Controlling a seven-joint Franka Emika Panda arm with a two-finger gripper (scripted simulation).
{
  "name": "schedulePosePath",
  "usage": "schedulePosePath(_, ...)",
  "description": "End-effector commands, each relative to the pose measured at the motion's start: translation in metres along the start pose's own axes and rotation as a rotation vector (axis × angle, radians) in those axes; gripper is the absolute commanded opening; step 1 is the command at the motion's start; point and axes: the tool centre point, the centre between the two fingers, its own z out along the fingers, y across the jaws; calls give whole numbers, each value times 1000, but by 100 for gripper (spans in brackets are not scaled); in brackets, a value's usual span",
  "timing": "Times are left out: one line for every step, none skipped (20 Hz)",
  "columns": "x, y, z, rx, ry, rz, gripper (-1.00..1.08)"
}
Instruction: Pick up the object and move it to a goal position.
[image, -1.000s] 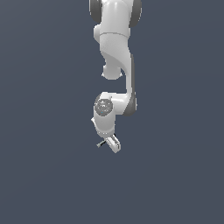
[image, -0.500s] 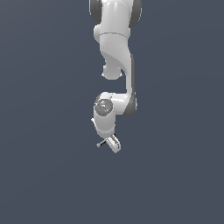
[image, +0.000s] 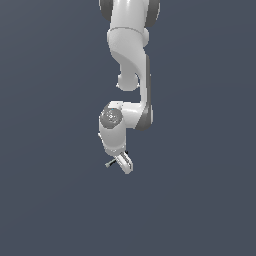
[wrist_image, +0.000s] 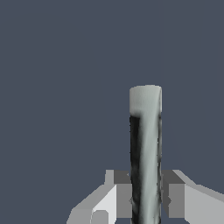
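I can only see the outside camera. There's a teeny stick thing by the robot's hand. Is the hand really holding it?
Observer: Yes. In the wrist view the rod stands between the two fingers of the hand, pressed from both sides.
Operator: What color is the stick? It's just a speck for me.
Observer: Up close it is pale grey-white with a dark streak running along its length.
Operator: Does it poke out far from the fingers?
Observer: Yes, most of what shows reaches past the fingertips, ending in a pale flat tip.
Operator: Is anything under it?
Observer: The wrist view shows only plain dark blue-grey behind the rod, nothing else.
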Motion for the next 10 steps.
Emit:
schedulePosePath(12, 3, -17, 1, 1, 1, -100)
schedulePosePath(18, 5, -24, 1, 1, 1, -100)
schedulePosePath(23, 7, -32, 1, 1, 1, -100)
schedulePosePath(29, 9, -41, 1, 1, 1, -100)
schedulePosePath(36, 10, -49, 0, 2, 2, -100)
schedulePosePath(42, 12, -58, 0, 2, 2, -100)
schedulePosePath(48, 14, -67, 0, 2, 2, -100)
schedulePosePath(55, 16, -76, 0, 2, 2, -100)
schedulePosePath(61, 17, -85, 0, 2, 2, -100)
schedulePosePath(68, 19, -94, 0, 2, 2, -100)
